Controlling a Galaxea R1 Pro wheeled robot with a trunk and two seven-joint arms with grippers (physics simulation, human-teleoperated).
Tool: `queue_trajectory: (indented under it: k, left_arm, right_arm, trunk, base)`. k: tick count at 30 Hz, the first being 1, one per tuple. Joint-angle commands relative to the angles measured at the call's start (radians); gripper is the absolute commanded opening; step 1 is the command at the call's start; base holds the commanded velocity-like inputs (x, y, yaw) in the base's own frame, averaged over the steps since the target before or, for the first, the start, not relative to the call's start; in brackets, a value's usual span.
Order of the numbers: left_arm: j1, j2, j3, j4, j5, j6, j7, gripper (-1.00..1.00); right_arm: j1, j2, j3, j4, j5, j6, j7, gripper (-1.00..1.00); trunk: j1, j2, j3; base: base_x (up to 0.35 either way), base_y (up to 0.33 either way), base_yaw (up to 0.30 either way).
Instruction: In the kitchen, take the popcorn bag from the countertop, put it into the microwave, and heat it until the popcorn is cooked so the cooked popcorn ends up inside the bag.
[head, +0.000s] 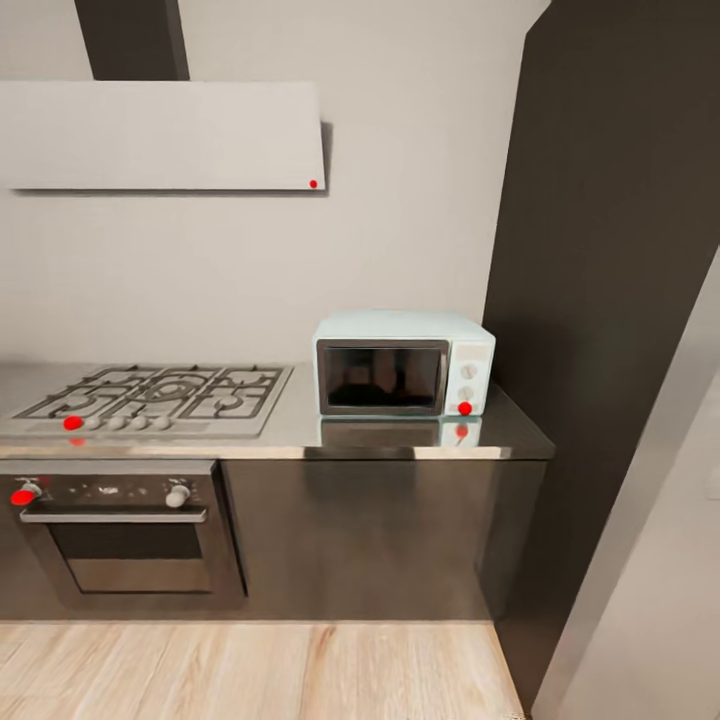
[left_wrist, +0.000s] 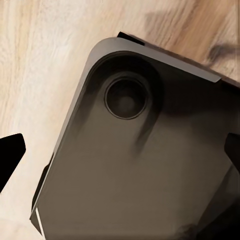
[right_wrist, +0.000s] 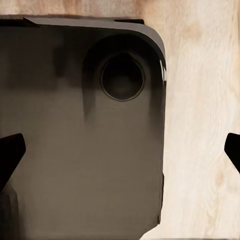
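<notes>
With both our left gripper (left_wrist: 120, 150) and right gripper (right_wrist: 120, 150) spread wide and empty over our dark base, we should roll on toward the microwave (head: 404, 364), door shut on the countertop (head: 300, 425) right of the hob (head: 155, 395), scanning for the unseen bag.

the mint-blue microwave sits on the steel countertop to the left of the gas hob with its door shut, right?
Not quite: the microwave stands to the right of the gas hob, not the left, as the head view shows. The rest holds: it sits on the steel countertop and its dark glass door looks shut.
</notes>
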Motion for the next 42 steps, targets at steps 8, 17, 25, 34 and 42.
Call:
queue_trajectory:
  k: [8,17,25,34,42]
  left_arm:
    - [0.000,0.000,0.003,-0.001,0.002,-0.002,0.001,1.00]
    - [0.000,0.003,0.005,-0.001,0.005,-0.001,0.003,1.00]
    - [0.000,0.002,0.015,-0.001,0.005,-0.002,0.003,1.00]
    - [0.000,0.001,0.015,-0.001,0.005,-0.002,0.003,1.00]
    - [0.000,0.001,0.015,-0.001,0.005,-0.002,0.002,1.00]
  right_arm:
    - [0.000,0.000,0.004,0.000,0.003,-0.002,0.000,1.00]
    - [0.000,-0.001,0.011,-0.001,0.008,0.000,0.000,1.00]
    - [0.000,0.000,0.011,-0.001,0.008,0.003,0.000,1.00]
    - [0.000,-0.002,0.011,-0.001,0.012,0.000,0.000,1.00]
    - [0.000,0.000,0.011,-0.001,0.016,0.005,0.013,1.00]
  trunk:
    - [0.000,0.000,-0.001]
    - [0.000,0.000,-0.001]
    - [0.000,0.000,-0.001]
    - [0.000,0.000,-0.001]
    - [0.000,0.000,-0.001]
  base:
    - [0.000,0.000,-0.204]
    - [0.015,-0.186,-0.006]
    - [0.030,-0.051,0.043]
    - [0.000,-0.001,0.111]
    - [0.000,0.000,0.001]
